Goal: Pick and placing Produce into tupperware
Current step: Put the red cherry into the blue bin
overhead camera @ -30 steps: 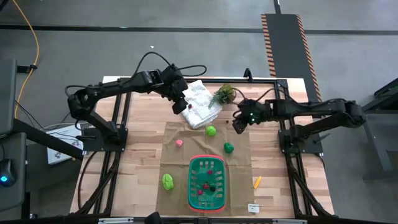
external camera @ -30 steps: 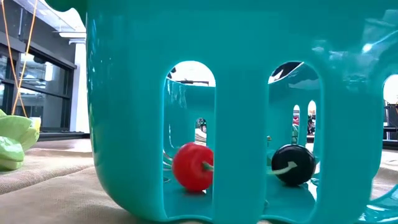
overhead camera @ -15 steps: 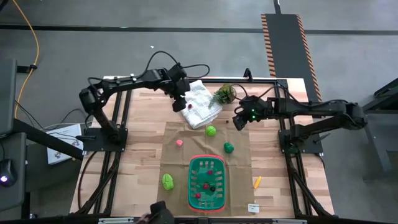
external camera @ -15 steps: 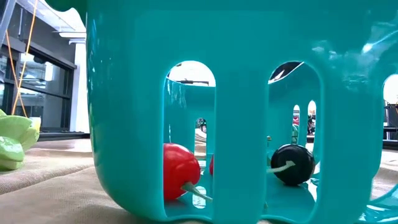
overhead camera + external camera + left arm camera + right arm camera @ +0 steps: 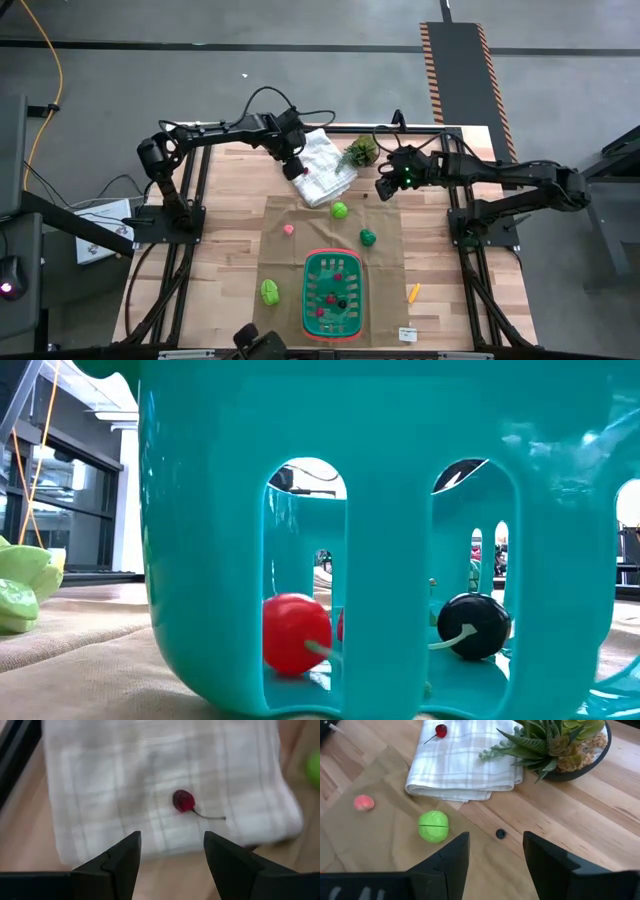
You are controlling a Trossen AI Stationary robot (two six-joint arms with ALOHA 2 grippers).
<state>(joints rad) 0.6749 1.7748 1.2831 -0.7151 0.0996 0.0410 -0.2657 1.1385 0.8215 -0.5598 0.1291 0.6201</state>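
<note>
- Produce lies scattered: a red cherry (image 5: 183, 800) on the folded white cloth (image 5: 322, 166) in the upper middle of the high view, a green ball (image 5: 339, 210), a pink piece (image 5: 288, 229) and a darker green piece (image 5: 368, 237) on the brown mat (image 5: 285, 265), a leafy green piece (image 5: 269, 291) left of the basket, and an orange piece (image 5: 413, 292) to its right.
- The green basket (image 5: 333, 293) sits at lower centre of the desk (image 5: 225, 250), with several red cherries (image 5: 293, 633) and a dark one (image 5: 475, 624) inside.
- Left gripper (image 5: 293, 165) hovers at the cloth's left edge, fingers (image 5: 120, 862) parted and empty.
- Right gripper (image 5: 384, 190) hangs just below the potted plant (image 5: 360, 151), fingers (image 5: 447, 862) apart, holding nothing.
</note>
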